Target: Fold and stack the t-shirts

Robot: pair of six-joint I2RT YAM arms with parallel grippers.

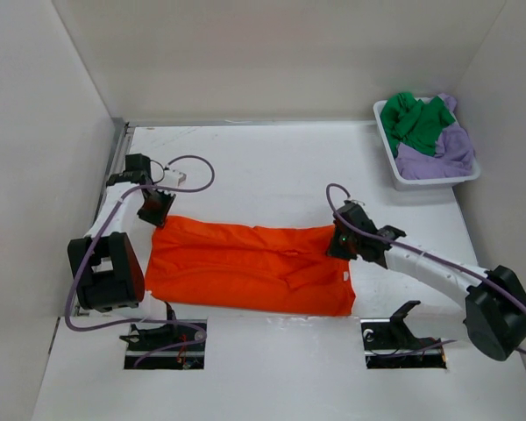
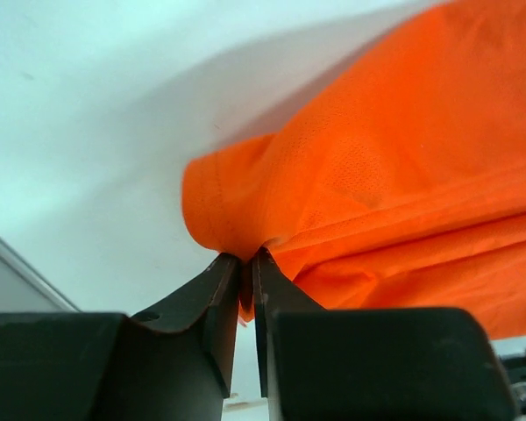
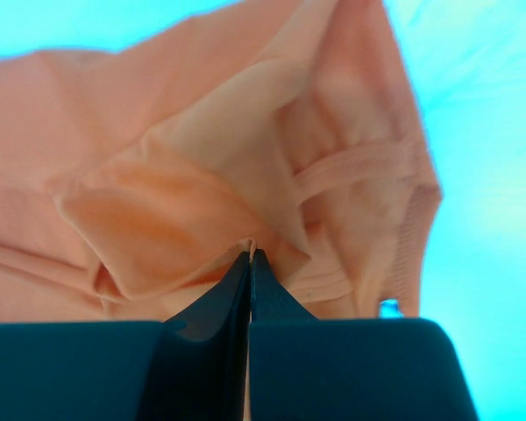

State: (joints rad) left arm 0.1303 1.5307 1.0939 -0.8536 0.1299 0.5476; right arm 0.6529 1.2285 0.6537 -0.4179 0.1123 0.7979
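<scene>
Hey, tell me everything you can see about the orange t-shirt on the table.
The orange t-shirt is plain, bright, fine-knit cloth with stitched hems. It lies on the white table as a long, flat band running left to right, with wrinkles through its middle. The left gripper pinches its far left corner, and the right gripper pinches a fold at its far right end. Both have their jaws closed on cloth.

Went through all three views, found nothing readable: no text, logo, number or sign. Closest thing was tiny white speck [image 1: 346,276] near right edge of orange t-shirt [image 1: 245,263] in top view, way too small to make out. Both wrist views showed plain cloth only, no print.
</scene>
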